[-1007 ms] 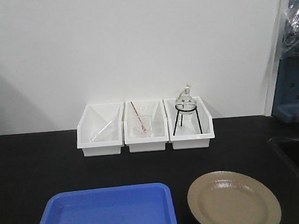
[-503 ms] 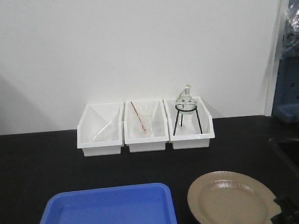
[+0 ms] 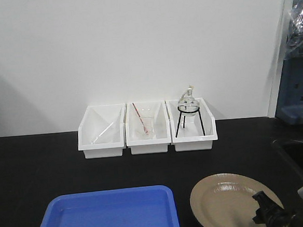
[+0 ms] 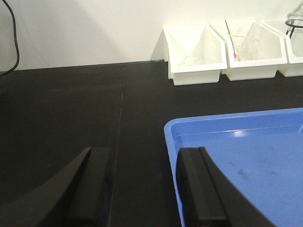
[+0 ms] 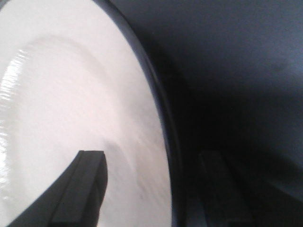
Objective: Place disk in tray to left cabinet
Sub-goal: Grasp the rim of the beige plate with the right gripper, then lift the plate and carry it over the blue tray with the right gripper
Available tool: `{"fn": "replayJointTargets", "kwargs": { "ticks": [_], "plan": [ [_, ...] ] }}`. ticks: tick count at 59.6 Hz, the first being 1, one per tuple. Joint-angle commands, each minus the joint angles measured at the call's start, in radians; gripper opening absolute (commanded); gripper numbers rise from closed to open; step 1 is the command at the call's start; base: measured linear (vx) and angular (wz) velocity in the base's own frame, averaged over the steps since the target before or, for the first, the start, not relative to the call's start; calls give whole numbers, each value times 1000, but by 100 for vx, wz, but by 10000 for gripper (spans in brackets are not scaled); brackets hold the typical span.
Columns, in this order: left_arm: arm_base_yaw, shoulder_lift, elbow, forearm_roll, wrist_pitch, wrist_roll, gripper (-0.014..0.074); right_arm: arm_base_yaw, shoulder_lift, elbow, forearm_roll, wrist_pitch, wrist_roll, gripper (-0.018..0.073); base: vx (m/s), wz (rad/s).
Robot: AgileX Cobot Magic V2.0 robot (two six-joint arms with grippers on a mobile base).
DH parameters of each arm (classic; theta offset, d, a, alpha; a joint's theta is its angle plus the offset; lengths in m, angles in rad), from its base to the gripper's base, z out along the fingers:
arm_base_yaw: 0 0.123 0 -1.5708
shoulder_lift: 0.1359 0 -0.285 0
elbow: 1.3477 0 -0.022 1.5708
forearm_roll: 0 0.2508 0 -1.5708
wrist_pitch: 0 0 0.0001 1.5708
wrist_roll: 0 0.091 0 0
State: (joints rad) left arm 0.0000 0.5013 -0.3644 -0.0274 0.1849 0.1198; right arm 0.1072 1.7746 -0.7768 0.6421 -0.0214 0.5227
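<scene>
The black table [image 3: 41, 168] carried every item in view. The left cabinet appeared in none of the views.

The tray [image 3: 106, 215] lay flat at the near edge, left of centre, with nothing in it. The disk [image 3: 225, 202] lay face up on the table just beside the tray's right rim, outside the tray. Three white bins [image 3: 147, 129] stood in a row against the wall, well apart from both. The middle bin held a beaker [image 3: 144, 125] and the right bin a flask on a stand [image 3: 187, 103].

The right gripper [image 5: 150, 153] was spread wide and held nothing. The left gripper [image 4: 142, 153] was likewise spread wide and held nothing. It sat high over the table, with the tray's left rim just inside its inner finger.

Step in hand, as judged: approach and grasp of the disk, the first stage of loading it into the tray. The next move would call for closing the right jaws on the rim, then lifting the disk clear and carrying it left over the tray. A shallow rim gives little purchase, so a slip was a likely fault.

Position of disk relative to end effector: the right wrist view showed the disk's black rim running between the two fingers. One finger stood over the tan face and the other outside the rim, over the table. Contact could not be confirmed.
</scene>
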Motion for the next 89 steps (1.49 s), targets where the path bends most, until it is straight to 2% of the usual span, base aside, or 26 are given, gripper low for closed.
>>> {"fn": "replayJointTargets", "kwargs": {
  "ticks": [1, 10, 19, 24, 25, 36, 48, 60, 75, 89],
  "plan": [
    [-3, 10, -35, -10, -79, -9, 449, 2, -15, -42, -7, -35, -4, 434, 0, 0],
    [-3, 10, -35, -10, -79, -9, 449, 2, -9, -50, -7, -9, -5, 320, 0, 0],
    [-3, 10, -35, -10, -79, -9, 449, 2, -45, -50, -7, 21, -25, 155, 0, 0],
    [-3, 10, -35, -10, -79, -9, 449, 2, -87, -50, -7, 21, -50, 55, 0, 0],
    [-3, 10, -35, -10, -79, -9, 449, -1, -135, -50, -7, 21, -96, -15, 0, 0],
    [-3, 10, -35, -10, -79, -9, 449, -2, -248, -50, -7, -4, -189, -9, 0, 0],
    [-3, 10, -35, -10, -79, -9, 449, 35, -330, -88, -5, -3, -191, -6, 0, 0],
    [-3, 10, -35, -10, -79, -9, 449, 188, -296, -228, -5, -28, -189, -5, 0, 0],
    [-3, 10, -35, -10, -79, -9, 449, 421, -101, -423, 2, -66, -185, -4, 0, 0],
    [-3, 10, -35, -10, -79, -9, 449, 531, 75, -510, -13, -69, -188, -1, 0, 0]
  ]
}}
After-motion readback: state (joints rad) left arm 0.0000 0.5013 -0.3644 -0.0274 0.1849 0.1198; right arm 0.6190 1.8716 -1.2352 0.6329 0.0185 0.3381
